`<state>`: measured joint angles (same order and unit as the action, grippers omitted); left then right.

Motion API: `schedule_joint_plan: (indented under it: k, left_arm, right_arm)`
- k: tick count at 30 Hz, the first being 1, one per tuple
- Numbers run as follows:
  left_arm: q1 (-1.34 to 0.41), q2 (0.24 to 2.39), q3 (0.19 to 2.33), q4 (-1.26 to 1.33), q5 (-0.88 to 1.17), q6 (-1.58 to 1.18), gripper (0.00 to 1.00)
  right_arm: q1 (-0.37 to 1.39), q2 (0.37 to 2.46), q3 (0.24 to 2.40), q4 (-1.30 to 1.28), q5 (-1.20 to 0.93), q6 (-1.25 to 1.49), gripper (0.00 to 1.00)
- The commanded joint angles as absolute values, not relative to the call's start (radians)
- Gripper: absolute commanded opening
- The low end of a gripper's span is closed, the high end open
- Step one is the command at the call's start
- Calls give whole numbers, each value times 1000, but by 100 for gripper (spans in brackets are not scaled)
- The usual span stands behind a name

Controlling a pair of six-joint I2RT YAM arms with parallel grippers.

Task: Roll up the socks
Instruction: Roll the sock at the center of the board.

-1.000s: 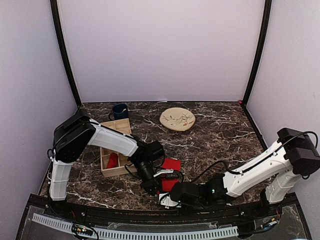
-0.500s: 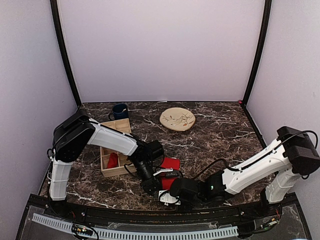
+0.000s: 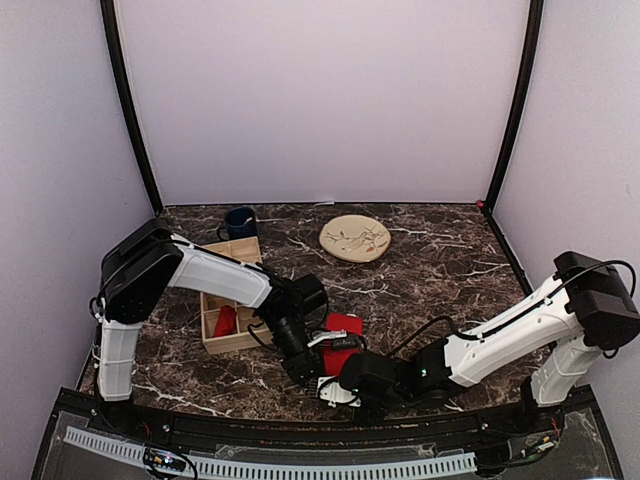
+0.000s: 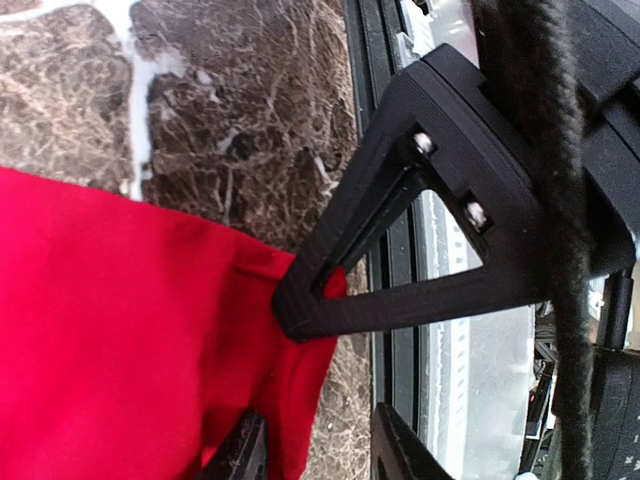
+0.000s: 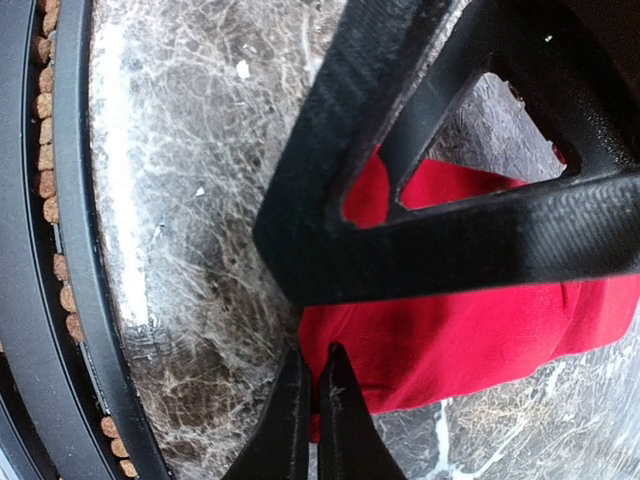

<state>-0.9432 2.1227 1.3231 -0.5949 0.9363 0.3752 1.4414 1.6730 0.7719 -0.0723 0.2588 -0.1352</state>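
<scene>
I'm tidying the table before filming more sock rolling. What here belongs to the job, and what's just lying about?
For the job:
red socks

Lying about:
beige plate
blue mug
wooden box (the red thing inside is unclear)

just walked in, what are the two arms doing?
Both arms are bent over the red sock fabric at the table's near edge. The right gripper is shut at the fabric's edge; whether it actually pinches it is unclear. The left gripper is open, fingers either side of that edge. No finished roll shows. Another red piece lies in the wooden box.
</scene>
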Motion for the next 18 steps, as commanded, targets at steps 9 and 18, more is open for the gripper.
schedule_joint_plan:
  k: [9, 18]
  left_arm:
    - [-913, 2095, 1276, -616, 760, 355, 40]
    - [-899, 2072, 1269, -631, 774, 354, 39]
  right_arm:
    - [1424, 1686, 772, -119, 263, -100, 0]
    - [1410, 1687, 781, -115, 271, -87, 0]
